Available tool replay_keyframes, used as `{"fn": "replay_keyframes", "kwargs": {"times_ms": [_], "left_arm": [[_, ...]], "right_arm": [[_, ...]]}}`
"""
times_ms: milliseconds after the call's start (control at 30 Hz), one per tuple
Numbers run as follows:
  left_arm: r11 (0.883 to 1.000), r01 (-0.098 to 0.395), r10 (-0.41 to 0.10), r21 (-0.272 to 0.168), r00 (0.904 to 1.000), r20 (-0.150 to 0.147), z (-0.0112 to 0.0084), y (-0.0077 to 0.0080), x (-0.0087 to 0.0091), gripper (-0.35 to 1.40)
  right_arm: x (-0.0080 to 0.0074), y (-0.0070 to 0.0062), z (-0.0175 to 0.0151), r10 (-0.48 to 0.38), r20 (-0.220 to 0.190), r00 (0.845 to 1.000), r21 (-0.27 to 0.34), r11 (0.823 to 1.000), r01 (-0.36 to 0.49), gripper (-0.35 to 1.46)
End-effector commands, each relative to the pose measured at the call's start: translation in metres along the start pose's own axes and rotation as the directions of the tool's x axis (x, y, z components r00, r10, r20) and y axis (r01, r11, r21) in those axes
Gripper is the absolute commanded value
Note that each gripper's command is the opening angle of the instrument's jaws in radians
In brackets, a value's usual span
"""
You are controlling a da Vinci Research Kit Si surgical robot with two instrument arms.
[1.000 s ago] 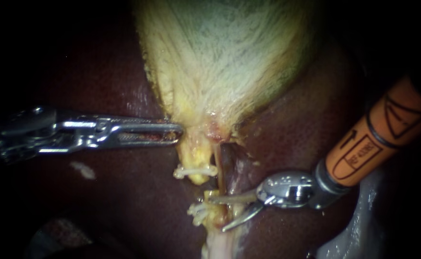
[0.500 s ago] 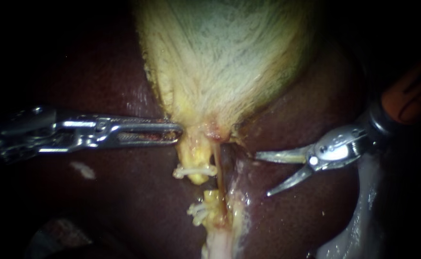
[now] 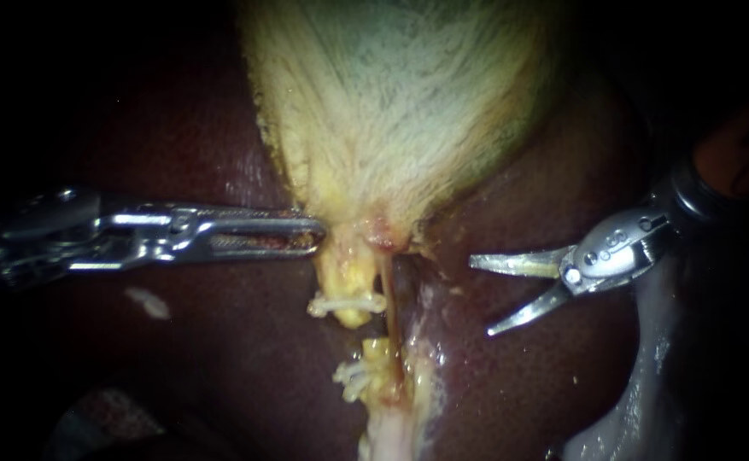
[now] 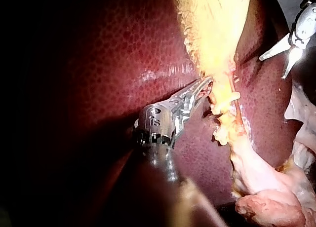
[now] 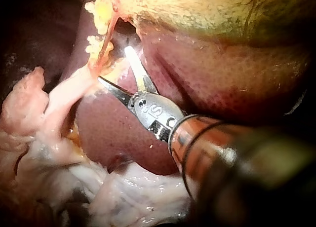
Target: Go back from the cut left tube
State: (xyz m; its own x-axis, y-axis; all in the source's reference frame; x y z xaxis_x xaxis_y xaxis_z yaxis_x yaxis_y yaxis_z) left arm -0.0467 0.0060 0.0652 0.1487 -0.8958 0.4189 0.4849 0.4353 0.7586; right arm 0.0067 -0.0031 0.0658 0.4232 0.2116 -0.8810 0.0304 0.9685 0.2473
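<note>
The cut left tube [image 3: 346, 277] is lying as two yellow stumps below the gallbladder [image 3: 400, 111]. A white clip [image 3: 347, 303] is sitting on the upper stump, and a gap is showing between the stumps. The right instrument [image 3: 482, 296] is hovering over the liver [image 3: 511, 384], well apart from the stumps, with its end effector standing wide open and holding nothing. The left instrument [image 3: 317, 236] is reaching in at the gallbladder's neck, its end effector narrow and seemingly pinching the tissue edge there. A thin uncut tube [image 3: 389, 299] is running just beside the stumps. The retreat is looking mostly made, with only drawing further clear remaining.
</note>
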Motion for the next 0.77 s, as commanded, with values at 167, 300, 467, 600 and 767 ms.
{"fn": "replay_keyframes", "kwargs": {"times_ms": [167, 300, 467, 600, 767], "left_arm": [[1.000, -0.007, 0.007, 0.012, 1.0000, -0.006, 0.0016, -0.0010, 0.0007, -0.35], [1.000, -0.009, 0.009, 0.020, 0.9999, -0.009, 0.0023, -0.0016, 0.0009, -0.35], [1.000, -0.010, 0.010, 0.019, 0.9999, -0.009, 0.0025, -0.0017, 0.0010, -0.35], [1.000, -0.010, 0.010, 0.019, 0.9999, -0.009, 0.0025, -0.0017, 0.0010, -0.35], [1.000, -0.010, 0.010, 0.020, 0.9999, -0.009, 0.0025, -0.0017, 0.0010, -0.35]], "right_arm": [[-0.0001, 0.0001, -0.0001, -0.012, 0.000, 1.000, 0.000, 1.000, 0.012, 1.43], [-0.0002, 0.0002, -0.0001, -0.018, 0.000, 1.000, 0.000, 1.000, 0.018, 1.43], [-0.0003, 0.0002, -0.0002, -0.018, 0.000, 1.000, 0.000, 1.000, 0.018, 1.43], [-0.0003, 0.0002, -0.0002, -0.018, 0.000, 1.000, 0.000, 1.000, 0.018, 1.43], [-0.0003, 0.0002, -0.0003, -0.018, -0.003, 1.000, 0.000, 1.000, 0.018, 1.43]]}}
